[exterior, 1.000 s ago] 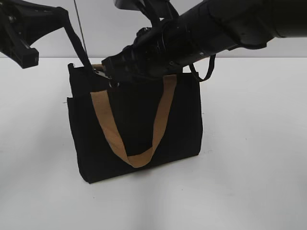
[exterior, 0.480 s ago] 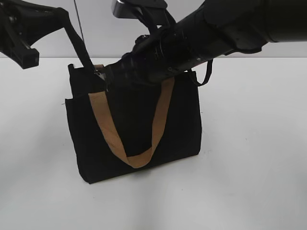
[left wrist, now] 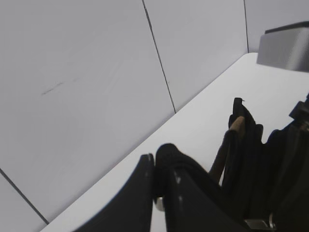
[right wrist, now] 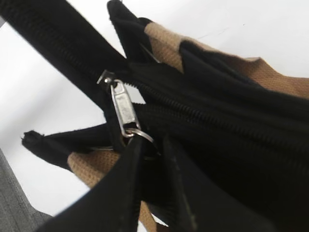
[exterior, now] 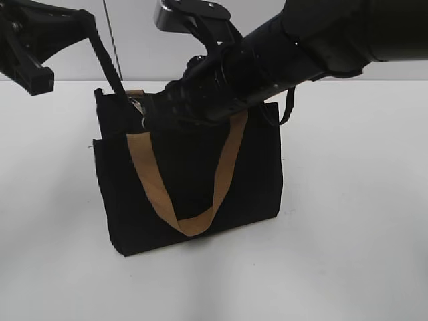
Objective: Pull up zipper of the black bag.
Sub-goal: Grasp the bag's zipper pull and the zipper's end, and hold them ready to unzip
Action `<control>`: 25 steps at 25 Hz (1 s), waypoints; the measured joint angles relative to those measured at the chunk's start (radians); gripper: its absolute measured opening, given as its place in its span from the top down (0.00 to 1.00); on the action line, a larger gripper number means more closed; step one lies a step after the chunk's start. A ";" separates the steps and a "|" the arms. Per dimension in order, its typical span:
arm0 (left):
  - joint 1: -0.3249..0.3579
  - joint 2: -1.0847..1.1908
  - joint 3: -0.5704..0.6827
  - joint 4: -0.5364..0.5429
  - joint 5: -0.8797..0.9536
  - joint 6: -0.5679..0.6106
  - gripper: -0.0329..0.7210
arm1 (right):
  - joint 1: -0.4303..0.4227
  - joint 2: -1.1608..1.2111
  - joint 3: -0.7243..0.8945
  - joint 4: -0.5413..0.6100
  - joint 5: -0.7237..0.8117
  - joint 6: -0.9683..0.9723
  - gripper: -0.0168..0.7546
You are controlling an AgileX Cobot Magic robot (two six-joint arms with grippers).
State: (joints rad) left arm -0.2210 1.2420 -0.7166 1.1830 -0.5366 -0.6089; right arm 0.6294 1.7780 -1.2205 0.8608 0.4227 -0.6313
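The black bag [exterior: 194, 180] stands upright on the white table, with a tan handle [exterior: 224, 167] hanging down its front. My left gripper [exterior: 85, 19] is raised at the upper left. It is shut on a black fabric tail [left wrist: 166, 154] that runs taut from the bag's left top corner. My right gripper [exterior: 150, 110] reaches across to the left end of the bag's top. Its fingers [right wrist: 150, 145] are part open around the ring of the silver pull tab [right wrist: 123, 107]. The zipper [right wrist: 193, 113] runs along the top edge and looks open to the right of the tab.
The white table [exterior: 348, 234] surrounds the bag, with a grey wall behind it. My right arm [exterior: 301, 47] covers most of the bag's top edge. A black loop [exterior: 291, 100] hangs at the bag's right end. The rear tan handle [left wrist: 235, 124] shows in the left wrist view.
My right gripper has moved down a little, near the bag's left top corner. The left gripper has stayed in place with the tail in it.
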 joint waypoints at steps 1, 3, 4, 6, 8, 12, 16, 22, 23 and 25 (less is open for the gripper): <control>0.000 0.000 0.000 0.000 0.000 0.000 0.93 | 0.000 0.001 0.000 0.001 0.000 0.000 0.82; 0.000 0.000 0.000 0.000 0.000 0.000 0.93 | 0.000 0.001 0.000 0.004 0.000 -0.008 0.81; 0.000 0.000 0.000 0.000 0.000 0.000 0.93 | 0.000 0.002 0.000 0.005 0.000 -0.018 0.81; 0.000 0.000 0.000 0.000 0.000 0.000 0.93 | 0.000 0.002 0.000 0.007 0.000 -0.053 0.81; 0.000 0.000 0.000 0.000 0.000 0.000 0.93 | 0.005 0.002 0.000 0.007 0.000 -0.122 0.81; 0.000 0.000 0.000 0.000 0.000 0.000 0.93 | 0.038 0.002 0.000 0.007 0.000 -0.277 0.76; 0.000 0.000 0.000 0.000 0.000 0.000 0.93 | 0.045 0.002 0.000 0.007 -0.001 -0.324 0.66; 0.000 0.000 0.000 0.000 0.000 0.000 0.93 | 0.045 0.002 0.000 0.007 0.021 -0.369 0.62; 0.000 0.000 0.000 0.000 0.000 0.000 0.93 | 0.045 0.002 0.000 0.007 0.027 -0.378 0.62; 0.000 0.000 0.000 0.000 0.000 0.000 0.93 | 0.045 0.002 0.000 0.007 0.037 -0.391 0.62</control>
State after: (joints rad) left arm -0.2210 1.2420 -0.7166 1.1830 -0.5367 -0.6089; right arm 0.6747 1.7799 -1.2205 0.8677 0.4601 -1.0224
